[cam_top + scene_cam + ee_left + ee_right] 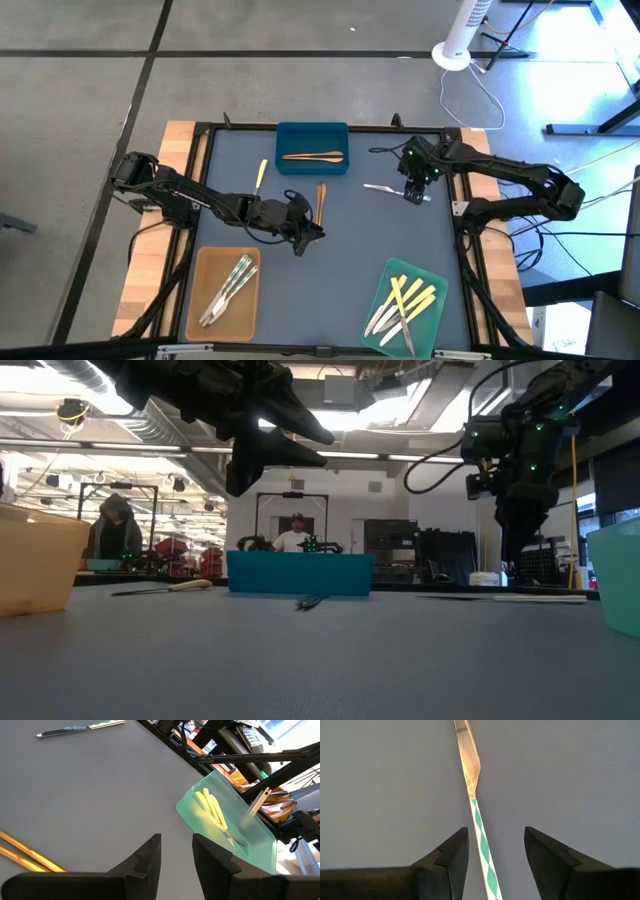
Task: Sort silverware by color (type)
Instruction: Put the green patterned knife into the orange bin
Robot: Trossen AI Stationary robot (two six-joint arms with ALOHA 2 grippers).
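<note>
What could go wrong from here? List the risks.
1. The right claw is open astride the thin, flat knife; closing might skid it along the table rather than lift it.
2. The green tray holds yellow-handled pieces; if the striped knife lands there, the sort may end wrong.
3. The left claw, open, is beside the brown utensils; a sweep might scatter them.

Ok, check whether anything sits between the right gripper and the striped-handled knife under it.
Nothing visible does. The right gripper hangs open straight over the knife, a finger on either side of its green-and-white handle, with only bare table around it. The left gripper waits at mid-table.
</note>
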